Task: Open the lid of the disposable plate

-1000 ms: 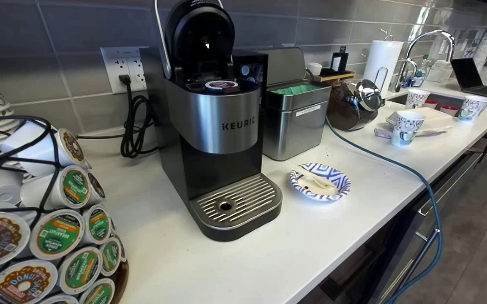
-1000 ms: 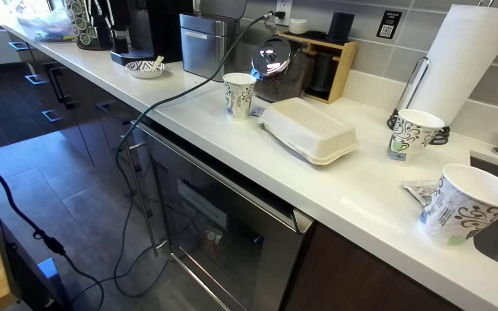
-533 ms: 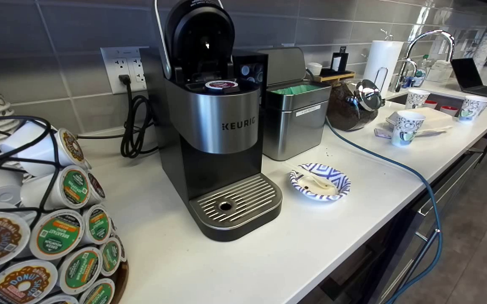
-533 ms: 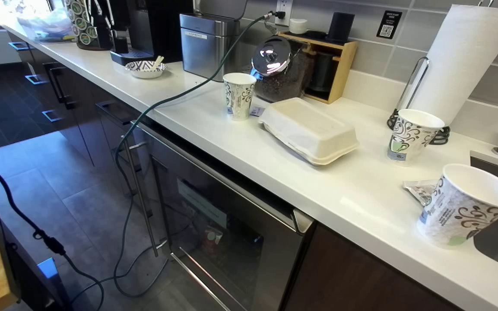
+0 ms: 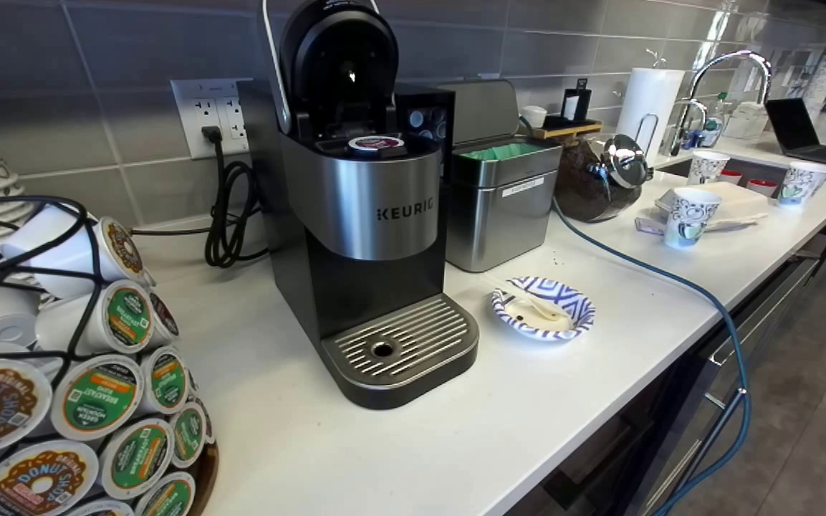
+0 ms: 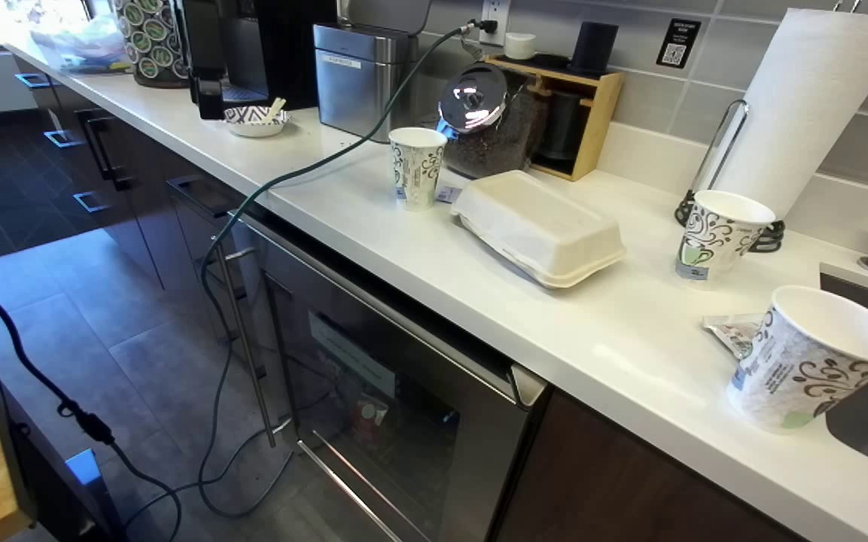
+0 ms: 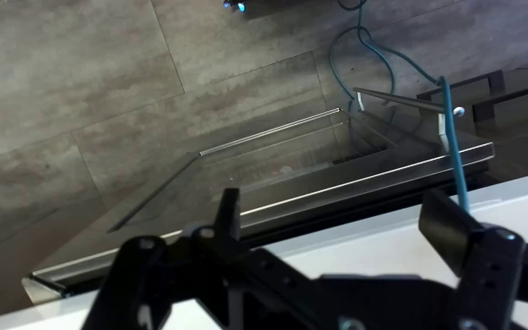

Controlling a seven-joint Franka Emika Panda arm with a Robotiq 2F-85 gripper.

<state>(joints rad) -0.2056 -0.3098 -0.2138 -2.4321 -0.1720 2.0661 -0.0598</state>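
I have my end effector (image 7: 330,208) spread wide with nothing in it, and the closed pale box (image 6: 543,226) sits between the front and back edges of the tabletop (image 6: 629,324).

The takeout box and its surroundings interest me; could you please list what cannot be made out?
Inside of the takeout box: hidden in both exterior views by its closed lid.
Part of the takeout box: hidden in an exterior view by a paper cup.
Label on the metal bin: too small to read in both exterior views.
Part of the counter: hidden in the wrist view by the pincer.
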